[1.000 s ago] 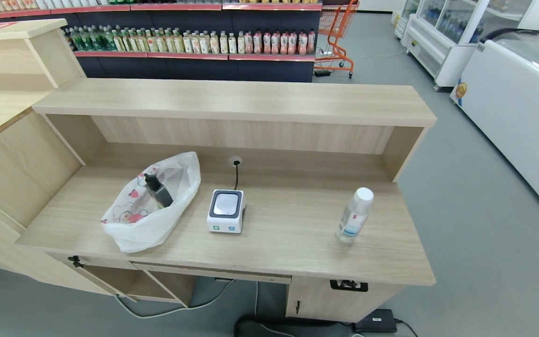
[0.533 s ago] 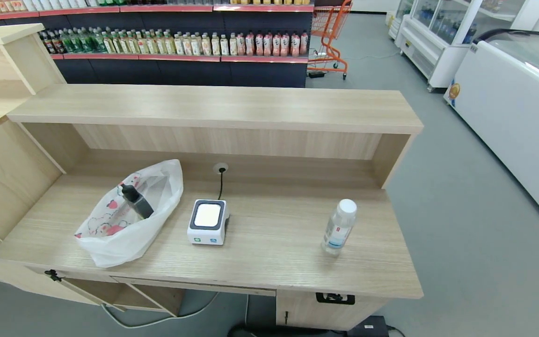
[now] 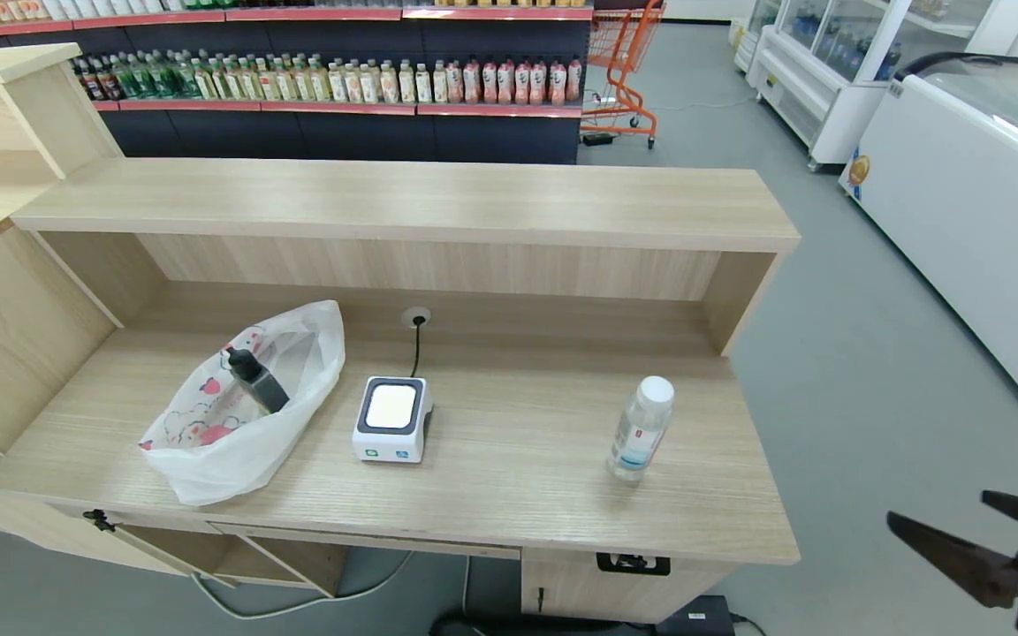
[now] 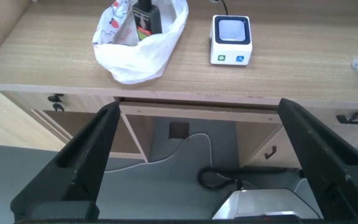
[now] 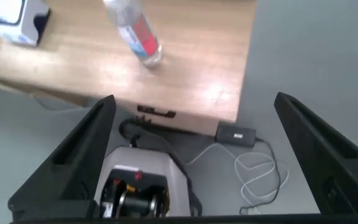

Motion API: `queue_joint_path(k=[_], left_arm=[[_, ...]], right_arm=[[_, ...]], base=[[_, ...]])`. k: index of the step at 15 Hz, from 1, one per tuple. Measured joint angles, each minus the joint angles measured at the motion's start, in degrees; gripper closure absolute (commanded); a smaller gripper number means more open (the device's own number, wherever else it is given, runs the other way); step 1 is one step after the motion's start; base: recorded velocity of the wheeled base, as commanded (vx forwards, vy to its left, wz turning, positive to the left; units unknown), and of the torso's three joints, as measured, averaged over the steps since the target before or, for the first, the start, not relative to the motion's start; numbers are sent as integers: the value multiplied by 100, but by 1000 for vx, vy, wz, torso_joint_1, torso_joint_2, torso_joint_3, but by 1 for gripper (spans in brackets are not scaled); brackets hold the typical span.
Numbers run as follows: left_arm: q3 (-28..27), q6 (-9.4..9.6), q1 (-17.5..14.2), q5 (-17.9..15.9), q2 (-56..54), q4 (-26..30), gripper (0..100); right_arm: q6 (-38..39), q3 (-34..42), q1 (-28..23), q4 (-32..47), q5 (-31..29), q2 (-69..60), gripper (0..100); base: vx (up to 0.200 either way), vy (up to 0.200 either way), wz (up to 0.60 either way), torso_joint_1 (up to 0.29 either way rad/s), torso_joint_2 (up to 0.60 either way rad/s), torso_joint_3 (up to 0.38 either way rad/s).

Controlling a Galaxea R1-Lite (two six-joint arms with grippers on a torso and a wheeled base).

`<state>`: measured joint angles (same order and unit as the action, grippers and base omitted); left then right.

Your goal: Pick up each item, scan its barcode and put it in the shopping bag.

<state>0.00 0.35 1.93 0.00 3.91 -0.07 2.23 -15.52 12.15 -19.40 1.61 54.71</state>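
- The clear bottle (image 3: 641,427) with a white cap stands upright on the right part of the counter (image 3: 518,477), well apart from everything else on it.
- The right gripper (image 3: 937,506) is off the counter's front right corner, nearer the robot than the bottle and well apart from it. Its fingers are spread wide and hold nothing.
- The scanner (image 3: 391,419) sits near the middle of the counter, its window facing up, and a cable (image 3: 416,349) runs back from it.
- The plastic shopping bag (image 3: 208,464) lies left of the scanner with a dark bottle (image 3: 254,382) inside.
- The left gripper (image 4: 201,104) is in front of the counter's front edge, its fingers parted and bare, well apart from the bag and scanner.
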Motion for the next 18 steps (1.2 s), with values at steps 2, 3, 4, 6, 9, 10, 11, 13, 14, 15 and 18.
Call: queue_joint_path(k=[2,3,4,6,9,10,11,13,14,15,18], left_arm=[[0,0,0,0,0,0,0],[0,-2,0,0,0,0,0],[0,0,0,0,2,0,0],[0,-2,0,0,2,0,0],[0,-2,0,0,2,0,0],[0,-2,0,0,2,0,0],[0,-2,0,0,2,0,0],[0,0,0,0,2,0,0],[0,0,0,0,2,0,0],[0,-2,0,0,2,0,0],[0,-2,0,0,2,0,0]], right_arm=[[72,144,247,-603,5,859,0],[74,179,325,-892,2,1263,0],[66,196,369,-1050,0,1574,0],[41,141,430,-1342,0,2205,0],[22,65,567,-2138,0,2966,0],[15,59,619,-2358,-2,3170,0],[0,52,675,-2536,-9,3379,0],[-150,41,736,-2815,-35,3702,0],[-183,28,750,-2968,-38,3860,0],[-212,9,766,-3081,-39,3985,0],[-633,-51,809,-3852,-39,4446,0]], base=[[0,0,0,0,0,0],[0,0,0,0,0,0],[0,0,0,0,0,0],[0,0,0,0,0,0],[0,0,0,0,0,0],[0,0,0,0,0,0],[0,0,0,0,0,0],[0,0,0,0,0,0],[0,0,0,0,0,0],[0,0,0,0,0,0],[0,0,0,0,0,0]])
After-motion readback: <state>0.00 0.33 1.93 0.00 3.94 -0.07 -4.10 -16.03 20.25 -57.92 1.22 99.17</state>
